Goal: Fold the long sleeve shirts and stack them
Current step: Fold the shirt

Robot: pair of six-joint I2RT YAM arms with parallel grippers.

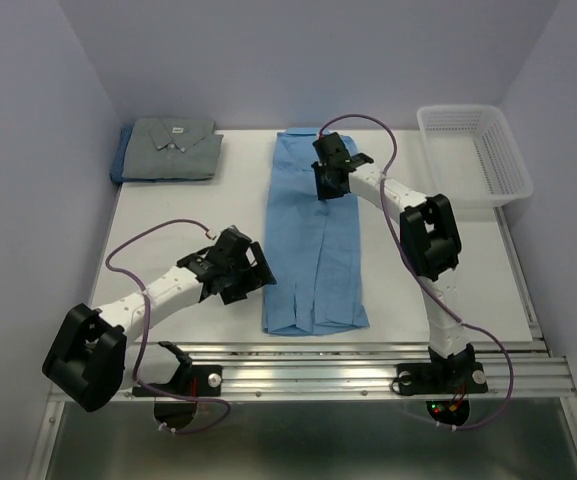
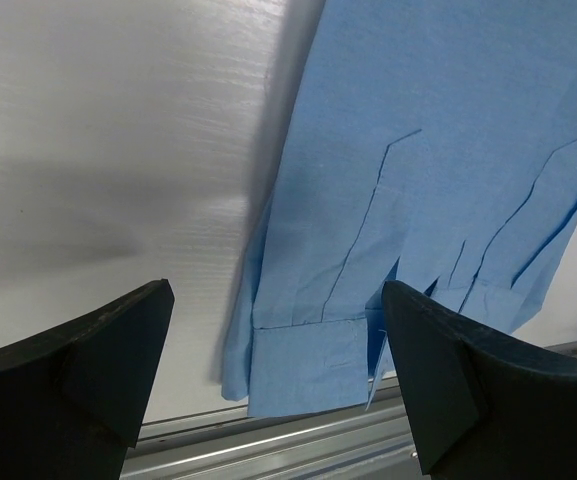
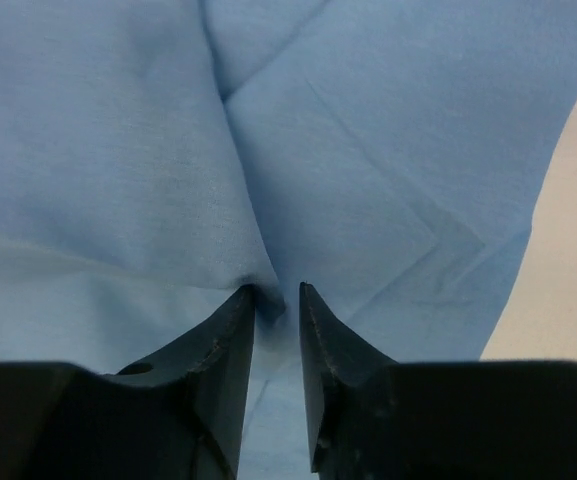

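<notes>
A light blue long sleeve shirt (image 1: 313, 230) lies lengthwise in the middle of the table, its sides and sleeves folded in, cuffs at the near edge. My right gripper (image 1: 327, 186) is low over its upper part. In the right wrist view its jaws (image 3: 278, 295) stand a little apart on the cloth (image 3: 118, 150), a small pucker touching the left finger. My left gripper (image 1: 253, 275) hovers wide open just left of the shirt's lower edge; its wrist view shows the cuff (image 2: 308, 360) between the open fingertips (image 2: 276, 292). A folded grey shirt (image 1: 173, 148) rests on a darker blue one (image 1: 120, 162) at the back left.
A white mesh basket (image 1: 518, 172) stands at the back right corner. A metal rail (image 1: 318, 365) runs along the table's near edge, just below the shirt's cuffs. Lilac walls close in the left, back and right sides.
</notes>
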